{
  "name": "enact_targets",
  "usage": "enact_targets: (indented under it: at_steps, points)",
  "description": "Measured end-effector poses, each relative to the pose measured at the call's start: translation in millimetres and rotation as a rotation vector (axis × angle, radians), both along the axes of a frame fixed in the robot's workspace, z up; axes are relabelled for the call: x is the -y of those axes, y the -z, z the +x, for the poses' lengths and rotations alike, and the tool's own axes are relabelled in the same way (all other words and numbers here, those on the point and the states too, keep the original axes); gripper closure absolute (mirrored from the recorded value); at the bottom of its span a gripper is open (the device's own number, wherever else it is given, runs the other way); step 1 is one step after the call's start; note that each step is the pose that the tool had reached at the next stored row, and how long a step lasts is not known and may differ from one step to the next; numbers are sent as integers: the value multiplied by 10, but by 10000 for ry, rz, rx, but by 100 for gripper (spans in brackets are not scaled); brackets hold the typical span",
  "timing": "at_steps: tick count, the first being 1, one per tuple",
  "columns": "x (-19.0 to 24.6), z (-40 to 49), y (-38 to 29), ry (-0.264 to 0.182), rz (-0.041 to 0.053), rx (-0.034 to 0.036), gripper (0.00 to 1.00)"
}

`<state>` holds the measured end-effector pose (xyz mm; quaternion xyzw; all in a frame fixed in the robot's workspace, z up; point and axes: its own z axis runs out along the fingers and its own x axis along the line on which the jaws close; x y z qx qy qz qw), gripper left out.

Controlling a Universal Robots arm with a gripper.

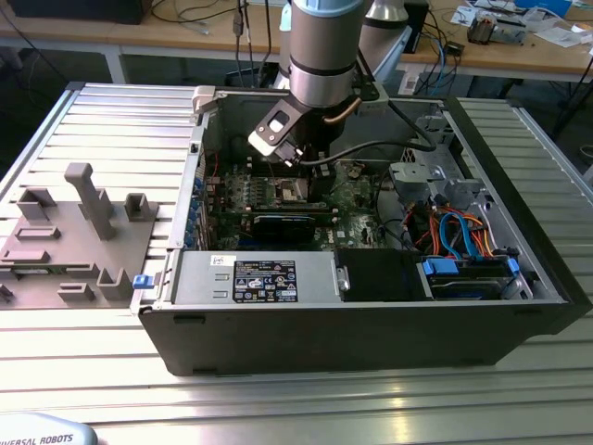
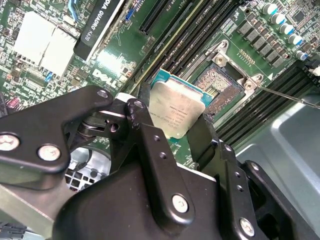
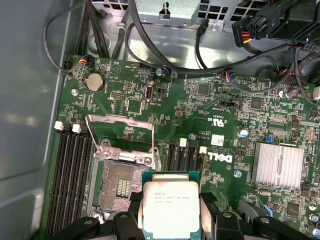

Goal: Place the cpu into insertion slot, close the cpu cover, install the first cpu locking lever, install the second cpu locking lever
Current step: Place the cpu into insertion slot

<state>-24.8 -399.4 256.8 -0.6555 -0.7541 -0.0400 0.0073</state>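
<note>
End effector [image 2: 172, 122] clamped on cpu [image 2: 176, 106], held just beside insertion slot [image 2: 218, 86]; arm [image 1: 320, 46] upright inside case [image 1: 371, 343].

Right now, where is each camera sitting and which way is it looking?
Exterior view: off the arm, higher up, looking down into the open computer case; the arm shows.
First wrist view: on the wrist, facing the green board; pincer tips show, gripping the cpu.
Second wrist view: on the wrist, looking past the pincer's black links at the board.
Both wrist views share the cpu and insertion slot.
</note>
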Motion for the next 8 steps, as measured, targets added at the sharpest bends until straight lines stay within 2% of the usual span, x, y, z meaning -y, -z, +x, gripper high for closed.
enact_targets:
  at_steps: [5, 8]
  points:
    - [0, 1, 20, 127, -2, -1, 46]
    - [-1, 0, 38, 544, -3, -2, 46]
